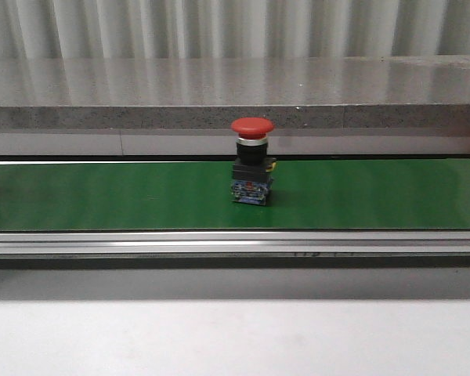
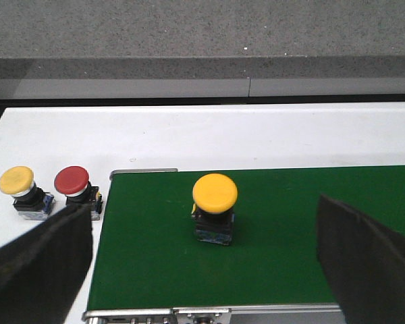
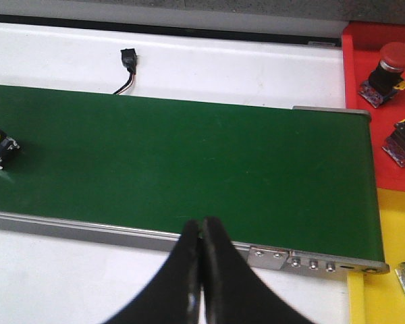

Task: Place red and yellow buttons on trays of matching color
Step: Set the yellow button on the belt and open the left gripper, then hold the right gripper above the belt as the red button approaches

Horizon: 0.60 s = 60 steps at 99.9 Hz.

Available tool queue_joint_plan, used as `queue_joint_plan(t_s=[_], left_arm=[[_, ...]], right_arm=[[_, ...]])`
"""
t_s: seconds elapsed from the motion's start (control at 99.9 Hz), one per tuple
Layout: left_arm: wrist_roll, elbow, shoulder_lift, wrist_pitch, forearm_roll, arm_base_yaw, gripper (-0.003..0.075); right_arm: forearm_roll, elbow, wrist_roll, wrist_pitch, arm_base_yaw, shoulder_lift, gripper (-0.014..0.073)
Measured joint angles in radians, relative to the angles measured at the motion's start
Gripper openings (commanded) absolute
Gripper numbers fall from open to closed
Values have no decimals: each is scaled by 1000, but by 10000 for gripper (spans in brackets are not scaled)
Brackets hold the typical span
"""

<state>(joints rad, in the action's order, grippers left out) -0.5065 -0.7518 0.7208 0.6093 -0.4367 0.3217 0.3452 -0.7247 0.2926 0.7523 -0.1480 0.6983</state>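
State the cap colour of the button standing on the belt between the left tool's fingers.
Yellow: the button shows best in the left wrist view.

- The left tool (image 2: pixel 206 263), seen from its wrist camera, has two broad, flat fingers (image 2: pixel 40 260) of matte black material with a slightly rough surface and slanted edges.
- The right tool (image 3: pixel 201 270) has two smooth black fingers (image 3: pixel 179 283); they are glossy, curved, and become narrow toward thin tips.
- No cables, screws or markings are visible on them.
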Motion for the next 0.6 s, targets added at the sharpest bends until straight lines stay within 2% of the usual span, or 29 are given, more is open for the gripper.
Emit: queue_joint_plan(t_s=[0.23, 0.3, 0.44, 0.6], left_arm=[[0, 153, -238, 6, -4, 0, 637], [0, 191, -296, 8, -4, 0, 611], [0, 252, -385, 14, -4, 0, 461], [0, 288, -420, 15, -4, 0, 200]], right_arm=[[0, 0, 0, 0, 0, 0, -67], [0, 0, 0, 0, 0, 0, -67], [0, 0, 0, 0, 0, 0, -67], [0, 0, 0, 0, 0, 0, -67]])
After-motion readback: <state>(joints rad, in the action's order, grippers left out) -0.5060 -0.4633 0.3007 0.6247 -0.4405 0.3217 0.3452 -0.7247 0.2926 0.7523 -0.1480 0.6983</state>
